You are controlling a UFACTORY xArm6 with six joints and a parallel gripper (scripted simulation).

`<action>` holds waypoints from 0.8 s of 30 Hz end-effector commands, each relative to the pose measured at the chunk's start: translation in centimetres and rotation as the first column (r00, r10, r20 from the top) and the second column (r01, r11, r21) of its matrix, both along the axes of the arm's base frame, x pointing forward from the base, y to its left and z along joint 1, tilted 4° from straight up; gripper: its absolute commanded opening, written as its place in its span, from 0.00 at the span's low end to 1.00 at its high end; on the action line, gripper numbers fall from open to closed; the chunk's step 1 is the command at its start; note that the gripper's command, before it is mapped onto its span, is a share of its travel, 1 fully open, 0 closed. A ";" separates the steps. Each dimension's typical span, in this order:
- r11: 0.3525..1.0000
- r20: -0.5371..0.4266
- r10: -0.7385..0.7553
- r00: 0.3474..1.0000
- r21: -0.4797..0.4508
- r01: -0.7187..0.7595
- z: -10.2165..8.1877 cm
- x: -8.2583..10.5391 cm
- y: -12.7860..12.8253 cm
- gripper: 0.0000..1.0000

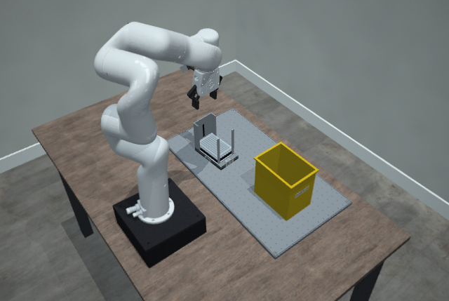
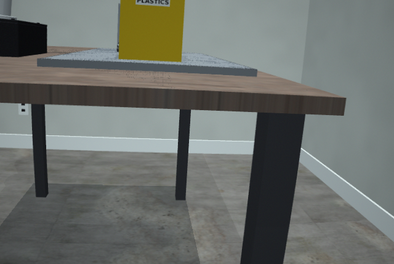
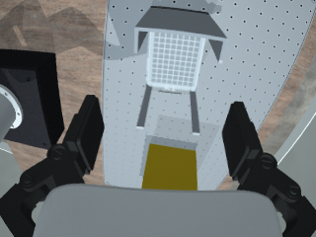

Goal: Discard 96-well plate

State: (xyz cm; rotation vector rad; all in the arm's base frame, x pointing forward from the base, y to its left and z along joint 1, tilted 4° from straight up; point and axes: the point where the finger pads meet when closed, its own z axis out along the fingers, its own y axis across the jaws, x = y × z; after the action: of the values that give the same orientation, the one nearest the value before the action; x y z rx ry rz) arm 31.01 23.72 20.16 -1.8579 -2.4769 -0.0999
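The white gridded 96-well plate (image 1: pixel 215 144) lies on top of the stack inside the grey stack rack K1 (image 1: pixel 205 124), below the pincer (image 1: pixel 203 99) and slightly forward of it, well apart from the fingertips. The lower plate beneath it is barely visible in the top view, only a thin pale edge under the upper one, and the wrist view shows just the top grid (image 3: pixel 174 59). The rack's back panel and thin upright posts (image 1: pixel 232 139) stand around the plates; two of these posts partly cross the grid in the top view.

The black pincer hangs spread wide on the white jointed arm (image 1: pixel 134 109), with nothing between its fingers.

Further out from the pincer, past the rack, the yellow open-topped plastics bin W1 (image 1: pixel 284 189) stands upright on the grey perforated metal board (image 1: pixel 318 201). In the exterior view the bin's rim is cut off at the top edge, and the bin (image 2: pixel 152 29) hides the rack almost entirely.

The board rests on the brown wooden surface (image 1: pixel 90 134), where the arm's black square base block (image 1: pixel 188 226) also sits.
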 end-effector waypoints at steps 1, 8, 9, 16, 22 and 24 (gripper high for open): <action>0.999 0.031 -0.025 0.999 -0.025 0.026 0.3 0.9 -1.5 1.00; 0.997 0.064 -0.052 0.997 -0.055 0.056 0.5 1.8 -3.5 1.00; 0.997 0.064 -0.052 0.997 -0.055 0.056 0.5 1.8 -3.5 1.00; 0.997 0.064 -0.052 0.997 -0.055 0.056 0.5 1.8 -3.5 1.00; 0.997 0.064 -0.052 0.997 -0.055 0.056 0.3 1.8 -3.5 1.00; 0.997 0.064 -0.052 0.997 -0.055 0.056 0.2 1.9 -3.5 1.00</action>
State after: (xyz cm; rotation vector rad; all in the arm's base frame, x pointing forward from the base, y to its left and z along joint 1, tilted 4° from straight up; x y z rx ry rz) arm 32.76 20.17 20.35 -1.9736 -2.4951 -0.0860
